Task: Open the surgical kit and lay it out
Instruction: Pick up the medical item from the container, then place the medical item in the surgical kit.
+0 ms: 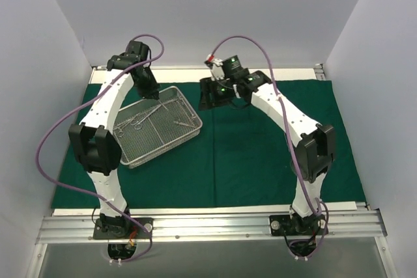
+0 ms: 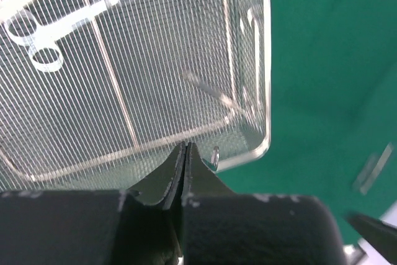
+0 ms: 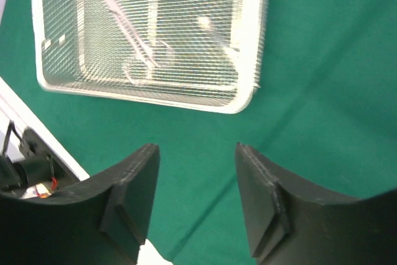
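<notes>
The dark green cloth [image 1: 273,154] lies spread flat as a laying-out field, with the wire-mesh tray [image 1: 167,146] askew on its left half and the instruments [image 1: 140,118] inside it. The left arm [image 1: 111,99] arches down to the tray's far rim, the left jaws shut on a thin metal instrument. The right arm [image 1: 280,112] reaches low over bare cloth beside the tray, the right jaws about half open and empty.

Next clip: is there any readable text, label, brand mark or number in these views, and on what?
None readable.
The wire-mesh tray, the instruments and the green cloth carry no print.
Pale marks on the left gripper housing: too blurred to read.
</notes>
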